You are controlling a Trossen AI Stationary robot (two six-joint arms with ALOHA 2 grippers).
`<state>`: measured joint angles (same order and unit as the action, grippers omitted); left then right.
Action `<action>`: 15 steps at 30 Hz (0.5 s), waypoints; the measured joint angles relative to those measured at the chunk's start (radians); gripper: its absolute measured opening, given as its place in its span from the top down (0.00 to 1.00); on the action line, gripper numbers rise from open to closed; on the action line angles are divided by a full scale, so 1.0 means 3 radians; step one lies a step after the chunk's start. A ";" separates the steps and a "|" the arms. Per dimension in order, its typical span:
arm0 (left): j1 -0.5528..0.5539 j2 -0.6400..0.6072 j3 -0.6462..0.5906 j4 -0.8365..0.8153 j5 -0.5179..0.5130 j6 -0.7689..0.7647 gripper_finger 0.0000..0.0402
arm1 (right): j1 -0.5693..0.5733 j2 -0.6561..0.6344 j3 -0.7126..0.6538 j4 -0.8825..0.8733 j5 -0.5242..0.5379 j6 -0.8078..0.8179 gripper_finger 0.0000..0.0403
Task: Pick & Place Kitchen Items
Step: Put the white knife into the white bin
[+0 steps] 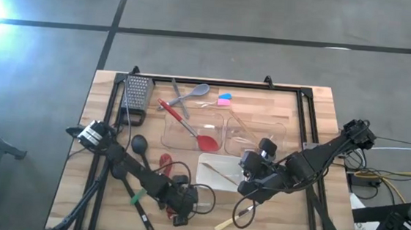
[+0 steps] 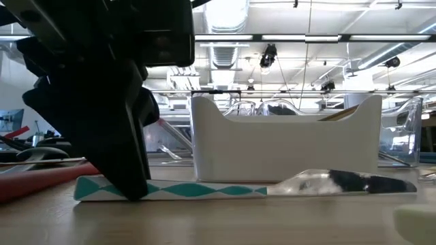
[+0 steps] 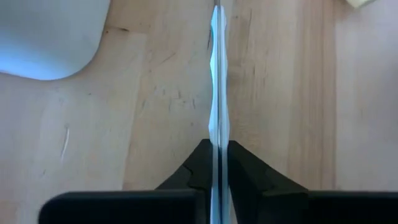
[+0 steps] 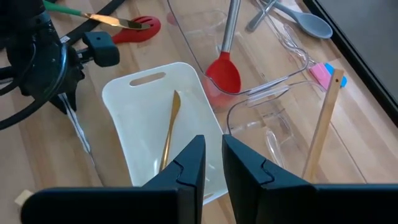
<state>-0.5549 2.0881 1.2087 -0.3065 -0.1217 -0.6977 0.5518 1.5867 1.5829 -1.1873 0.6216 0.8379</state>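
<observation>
A small knife [image 2: 204,190] with a teal-and-white patterned handle and a clear-covered blade [image 2: 347,182] lies along the table's near edge, in front of the white tray [image 2: 286,146]. My left gripper [image 1: 184,205] is shut on its handle. My right gripper [image 4: 213,155] hangs above the white tray [image 4: 134,124], shut to a narrow slit with nothing in it. A gold utensil [image 4: 170,127] lies in that tray. A red spoon [image 4: 224,71] rests in a clear bin [image 1: 189,132]. My left gripper pinches the knife's handle near its free end [image 3: 217,134] between its two fingers, one on each flat side. The fingers [image 2: 129,170] come steeply from above and stand across the handle. The knife stands on its edge, its whole length on the table.
A grater [image 1: 137,91], tongs [image 1: 179,98], a grey spoon [image 1: 196,92] and pink and blue spatulas [image 1: 223,99] lie at the far side. A black ladle [image 1: 138,145] and red spatula [image 1: 165,159] lie near my left arm. A wooden stick [image 4: 323,124] leans in the second clear bin [image 1: 259,130].
</observation>
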 joint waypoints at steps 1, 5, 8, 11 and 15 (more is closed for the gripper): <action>0.0000 0.0000 0.0000 -0.0001 0.0009 0.0026 0.92 | 0.0000 0.0000 0.0000 0.0000 0.0000 0.0000 0.88; 0.0000 -0.0006 0.0000 -0.0001 0.0023 0.0087 0.92 | 0.0001 0.0000 0.0000 0.0000 0.0000 -0.0001 0.88; -0.0001 -0.0063 -0.0006 -0.0003 0.0051 0.0216 0.92 | 0.0001 0.0000 0.0000 0.0000 0.0000 -0.0001 0.88; -0.0003 -0.0203 -0.0007 -0.0005 0.0063 0.0298 0.92 | 0.0000 0.0000 0.0000 0.0000 0.0000 -0.0003 0.88; -0.0007 -0.0463 -0.0014 -0.0019 0.0045 0.0419 0.92 | 0.0006 0.0000 0.0000 0.0000 -0.0003 -0.0004 0.88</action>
<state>-0.5569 1.9492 1.2045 -0.3121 -0.1082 -0.5719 0.5537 1.5867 1.5829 -1.1873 0.6207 0.8367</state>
